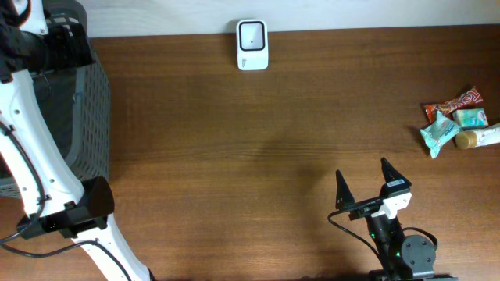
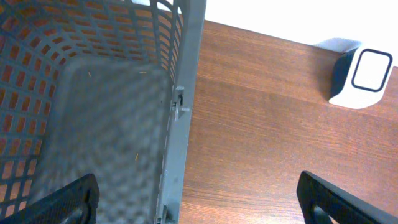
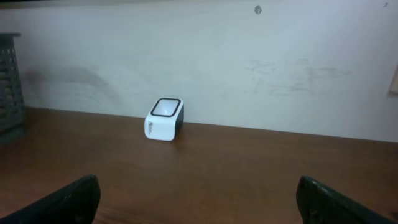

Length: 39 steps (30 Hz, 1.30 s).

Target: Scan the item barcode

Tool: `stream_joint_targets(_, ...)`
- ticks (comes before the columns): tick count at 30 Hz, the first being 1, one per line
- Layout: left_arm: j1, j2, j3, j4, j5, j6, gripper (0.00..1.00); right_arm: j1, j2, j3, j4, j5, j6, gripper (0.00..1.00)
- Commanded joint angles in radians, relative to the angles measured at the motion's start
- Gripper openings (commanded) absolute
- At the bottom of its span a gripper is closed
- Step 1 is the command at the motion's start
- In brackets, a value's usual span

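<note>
A dark, wood-grain counter [image 1: 258, 140] runs beneath two robot arms. At its far edge, against a pale, scuffed wall [image 3: 249, 62], sits the scanner [image 1: 251, 44] — a small white block with rounded corners and a glossy, dark-rimmed window tilted upward. A grey plastic basket [image 1: 90, 109], its walls a lattice of small holes, stands at the counter's left end. The left hand [image 2: 199, 180] hangs over the basket's rim with its black fingers spread wide, one above the basket floor and the other above the wood, gripping nothing. The snacks [image 1: 457, 125] lie in a loose cluster at the right edge, well apart from the scanner: a crinkled red-and-brown wrapper, two teal packets and a tan cylindrical piece with a white end, touching or overlapping. Any barcode is too small to make out. The right hand [image 1: 362, 168] sits near the front edge — pointed black fingers parted wide and empty, facing the far wall, with bare wood between it and the scanner.
</note>
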Motion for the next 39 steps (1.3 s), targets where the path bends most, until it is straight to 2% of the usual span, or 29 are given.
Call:
stream_joint_targets(1, 0.003, -0.028, -0.001, 0.000, -0.007, -0.006, 0.99, 0.008, -0.011, -0.011, -0.015, -0.005, -0.034, 0.99)
stream_joint_targets(4, 0.003, -0.028, -0.001, 0.000, -0.007, -0.006, 0.99, 0.008, -0.011, -0.011, -0.145, -0.003, -0.034, 0.99)
stream_joint_targets(34, 0.003, -0.028, -0.001, 0.000, -0.007, -0.006, 0.99, 0.008, -0.011, -0.011, -0.142, 0.002, -0.034, 0.99)
stream_joint_targets(39, -0.035, -0.121, -0.001, 0.005, -0.006, -0.006, 0.99, 0.008, -0.011, -0.011, -0.142, 0.002, -0.034, 0.99)
